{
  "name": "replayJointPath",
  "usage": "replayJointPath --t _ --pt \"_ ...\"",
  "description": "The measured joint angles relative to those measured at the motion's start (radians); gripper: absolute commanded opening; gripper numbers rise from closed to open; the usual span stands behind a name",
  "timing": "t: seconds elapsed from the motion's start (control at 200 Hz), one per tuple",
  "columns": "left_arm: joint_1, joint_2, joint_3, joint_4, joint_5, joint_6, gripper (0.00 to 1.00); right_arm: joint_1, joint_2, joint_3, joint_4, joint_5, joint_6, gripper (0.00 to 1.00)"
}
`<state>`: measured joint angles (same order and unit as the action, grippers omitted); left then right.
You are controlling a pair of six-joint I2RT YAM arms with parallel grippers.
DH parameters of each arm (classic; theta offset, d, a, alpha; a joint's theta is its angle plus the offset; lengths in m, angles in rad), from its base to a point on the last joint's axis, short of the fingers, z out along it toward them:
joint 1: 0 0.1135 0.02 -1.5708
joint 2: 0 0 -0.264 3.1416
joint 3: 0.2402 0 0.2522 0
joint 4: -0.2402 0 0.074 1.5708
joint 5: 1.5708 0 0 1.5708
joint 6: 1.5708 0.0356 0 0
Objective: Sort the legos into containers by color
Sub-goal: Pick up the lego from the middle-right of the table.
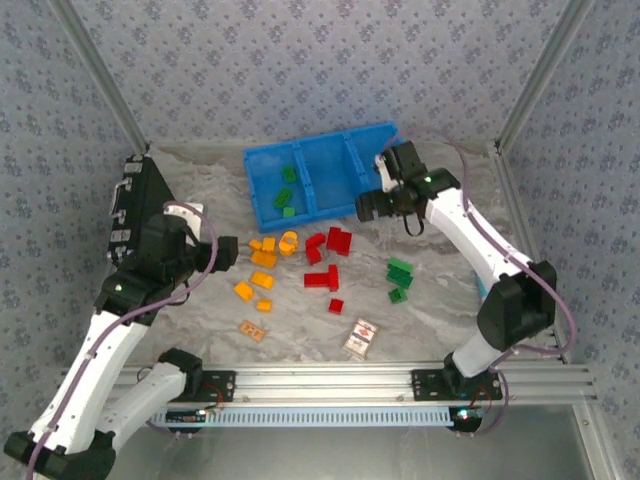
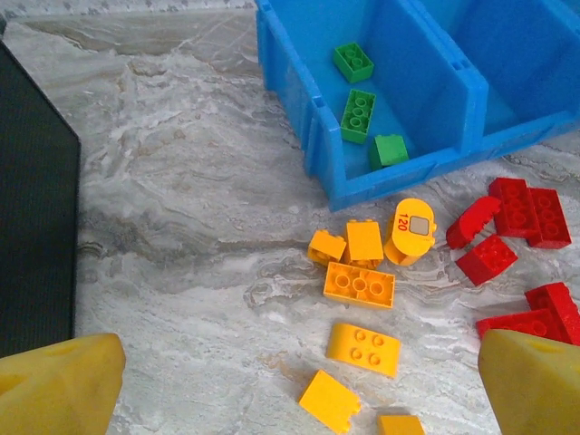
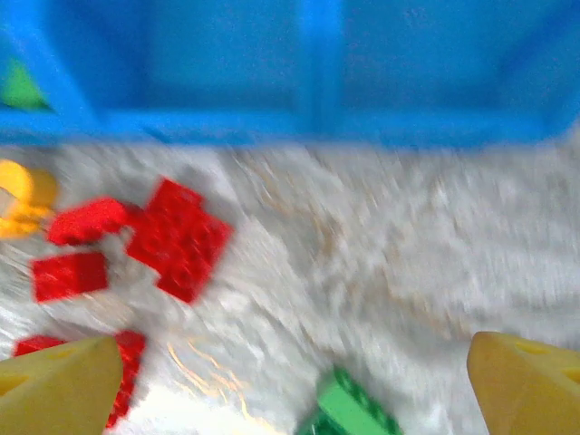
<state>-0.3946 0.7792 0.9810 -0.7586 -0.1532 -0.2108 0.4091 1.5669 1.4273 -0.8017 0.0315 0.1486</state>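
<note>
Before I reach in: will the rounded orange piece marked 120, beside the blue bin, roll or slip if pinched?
The rounded orange piece is probably rigid moulded plastic, so no flex. Its curved glossy sides may slip from the jaws or rock if nudged. It looks small, likely light.

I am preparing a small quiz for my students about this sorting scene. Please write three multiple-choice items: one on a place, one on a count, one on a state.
1. In the top view, which compartment of the blue bin holds the green bricks?
A. left
B. middle
C. right

2. How many green bricks lie in the bin?
A. one
B. three
C. six

3. How does the left gripper stand?
A. open, holding nothing
B. shut on an orange brick
C. shut on a red brick

Key:
1 A: the greens lie next to the bin's left end wall.
2 B: three can be counted in the left wrist view.
3 A: its fingertips stand far apart and grip nothing.
</note>
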Motion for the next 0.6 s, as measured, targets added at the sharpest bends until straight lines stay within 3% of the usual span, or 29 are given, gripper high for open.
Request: replayJointPath --t 0.3,0.6 --pt "0.0 0.06 0.04 0.0 0.059 0.008 1.0 -0.019 -0.117 -0.281 -0.01 -0.016 0.166 1.0" --pt "0.0 0.088 0.041 0.006 0.1 0.008 1.0 -0.016 -0.105 -0.391 -0.003 0.01 0.34 1.0"
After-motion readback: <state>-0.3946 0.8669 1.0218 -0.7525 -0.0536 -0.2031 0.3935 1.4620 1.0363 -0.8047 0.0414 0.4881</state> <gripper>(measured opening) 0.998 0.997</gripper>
